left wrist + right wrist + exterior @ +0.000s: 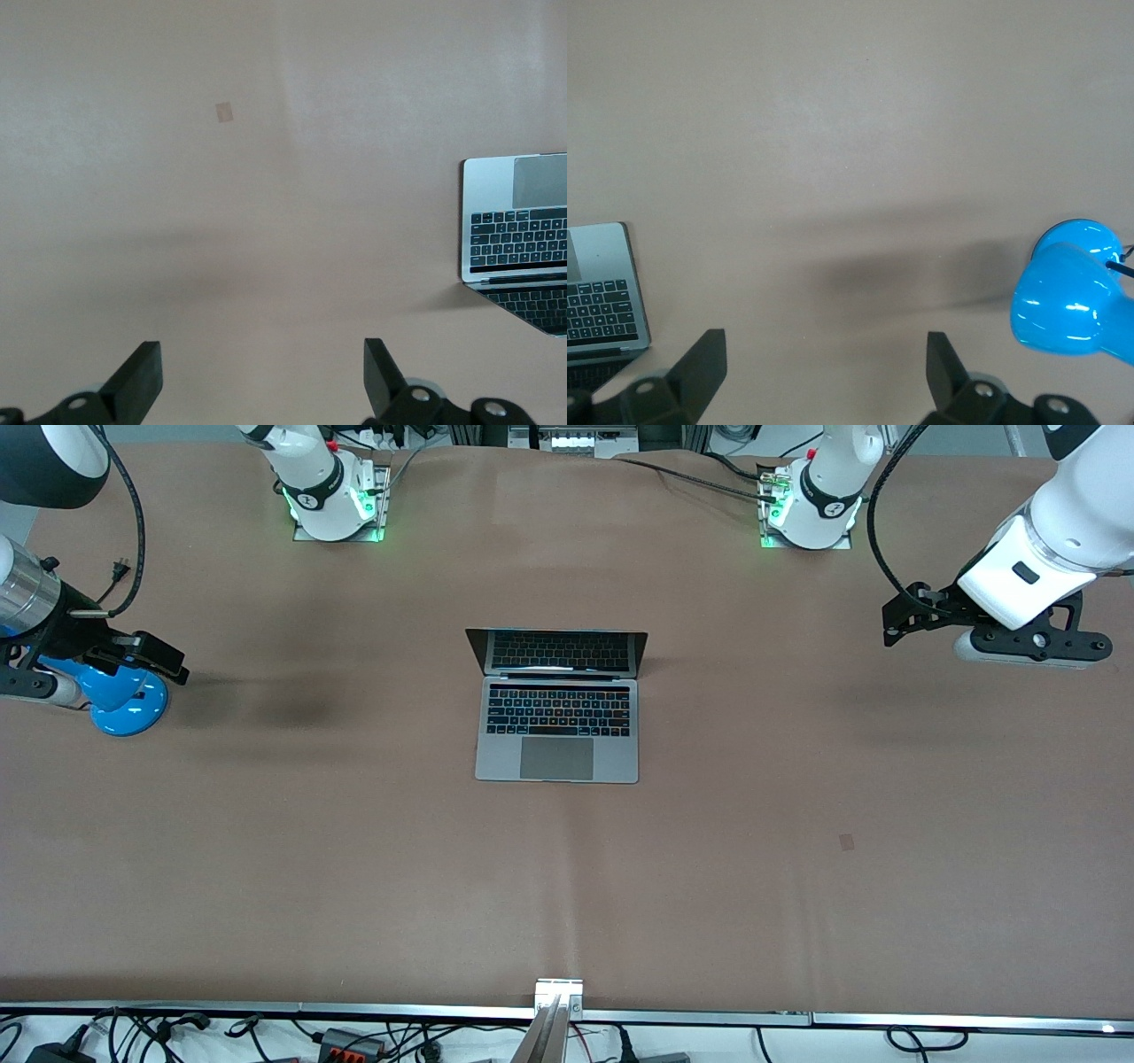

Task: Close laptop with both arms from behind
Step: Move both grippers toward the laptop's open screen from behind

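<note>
You have the laptop (557, 707) sitting open at the middle of the counter (797, 868), its dark screen upright and tilted back toward the robots' bases, its keyboard and trackpad facing the front camera. Nothing touches it, so by my reading the closing has not begun.

Your left gripper (895, 622) hangs over the counter at about 3 o'clock from the laptop, well apart from it. In the left wrist view the gripper (263, 376) has its fingers spread wide with nothing between them.

Your right gripper (151, 657) hangs at about 9 o'clock from the laptop, just above a blue lamp (124, 700) that stands toward the right arm's end of the counter. The right wrist view shows this gripper (826, 372) spread just as wide and empty.

What is left is the whole job: bring both arms round to the lid's back, at 12 o'clock of the laptop, and press the lid down onto the keyboard.
</note>
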You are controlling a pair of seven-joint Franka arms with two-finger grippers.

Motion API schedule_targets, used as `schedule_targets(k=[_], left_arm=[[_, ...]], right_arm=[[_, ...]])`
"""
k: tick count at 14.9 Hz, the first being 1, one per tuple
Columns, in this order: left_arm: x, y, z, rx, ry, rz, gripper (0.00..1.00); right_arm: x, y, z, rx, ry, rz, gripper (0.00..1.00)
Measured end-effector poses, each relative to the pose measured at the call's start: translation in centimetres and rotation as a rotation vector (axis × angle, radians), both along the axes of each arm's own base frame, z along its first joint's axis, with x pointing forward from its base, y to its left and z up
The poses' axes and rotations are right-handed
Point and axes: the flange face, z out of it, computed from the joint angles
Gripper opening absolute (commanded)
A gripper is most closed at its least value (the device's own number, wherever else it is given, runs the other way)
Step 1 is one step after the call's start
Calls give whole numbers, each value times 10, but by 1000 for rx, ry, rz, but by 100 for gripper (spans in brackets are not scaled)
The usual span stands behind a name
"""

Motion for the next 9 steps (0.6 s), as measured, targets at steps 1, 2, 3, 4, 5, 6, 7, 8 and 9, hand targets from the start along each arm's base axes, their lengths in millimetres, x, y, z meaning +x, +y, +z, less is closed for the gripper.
schedule_targets(k=[1, 2, 3, 4, 5, 6, 7, 8, 9], left_arm=[[0, 0, 0, 0, 0, 0, 100], [0, 0, 0, 0, 0, 0, 100], [0, 0, 0, 0, 0, 0, 100], [0, 0, 0, 0, 0, 0, 100], [0, 0, 0, 0, 0, 0, 100], [0, 0, 0, 0, 0, 0, 100], [0, 1, 0, 0, 3, 0, 100], [-1, 1, -1, 1, 9, 0, 100], [-1, 1, -1, 2, 14, 1, 100]], right_arm=[[0, 0, 0, 0, 0, 0, 100], [0, 0, 0, 0, 0, 0, 100], [0, 0, 0, 0, 1, 0, 100], [0, 0, 0, 0, 1, 0, 100], [0, -1, 0, 0, 1, -1, 100], [0, -1, 2, 0, -1, -1, 100], [0, -1, 4, 0, -5, -1, 100], [1, -1, 7, 0, -8, -1, 100], [0, 1, 8, 0, -3, 1, 100]])
